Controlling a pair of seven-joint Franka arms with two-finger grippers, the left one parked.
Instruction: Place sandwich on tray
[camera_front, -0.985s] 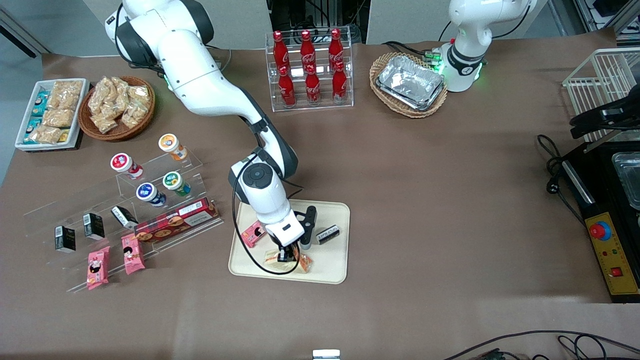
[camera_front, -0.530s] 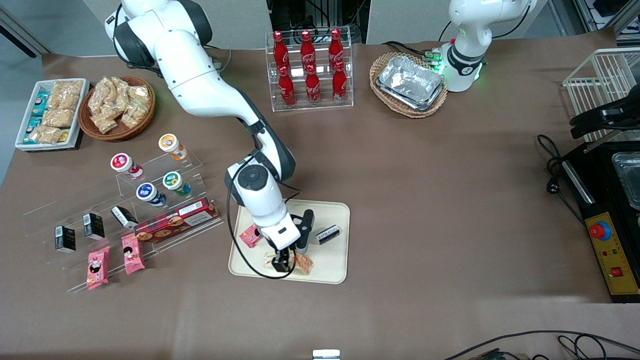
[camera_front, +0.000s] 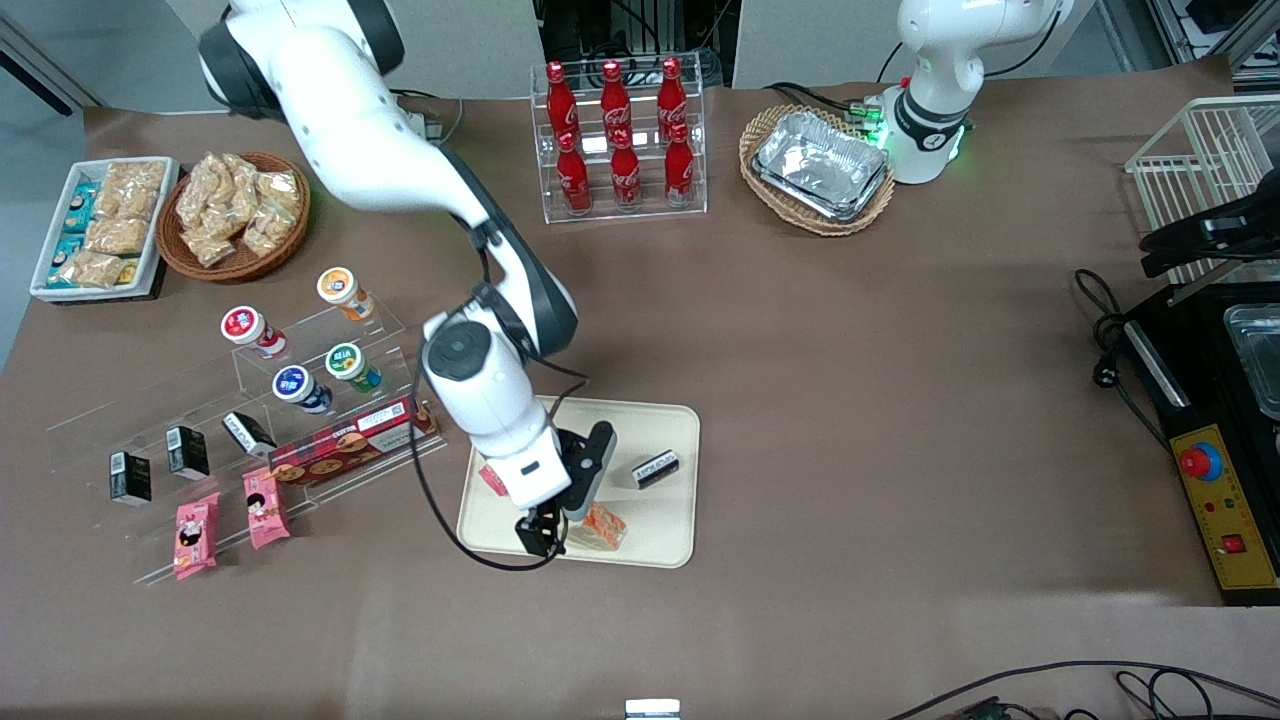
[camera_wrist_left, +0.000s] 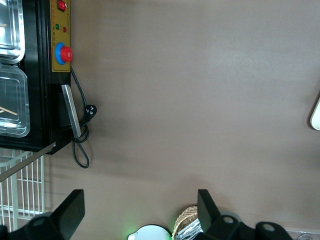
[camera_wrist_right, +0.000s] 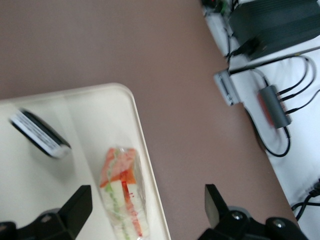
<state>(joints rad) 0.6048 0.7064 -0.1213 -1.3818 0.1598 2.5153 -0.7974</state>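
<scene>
The sandwich (camera_front: 598, 527) (camera_wrist_right: 122, 195), a clear-wrapped wedge with orange-red filling, lies flat on the cream tray (camera_front: 660, 530) (camera_wrist_right: 100, 112), along the rim nearest the front camera. My right gripper (camera_front: 540, 533) (camera_wrist_right: 147, 205) hangs above the tray beside the sandwich, open, with its fingers spread wide and nothing between them. The wedge rests on the tray below them, apart from both.
A small black box (camera_front: 656, 468) (camera_wrist_right: 39, 132) and a pink snack packet (camera_front: 490, 478) also lie on the tray. The acrylic stand with the red cookie box (camera_front: 352, 440) is close beside the arm. The cola bottle rack (camera_front: 620, 140) and the foil-tray basket (camera_front: 818, 165) stand farther from the camera.
My gripper has lifted off the sandwich and drawn toward the working arm's end of the tray. The sandwich stays lying on the tray, let go.
</scene>
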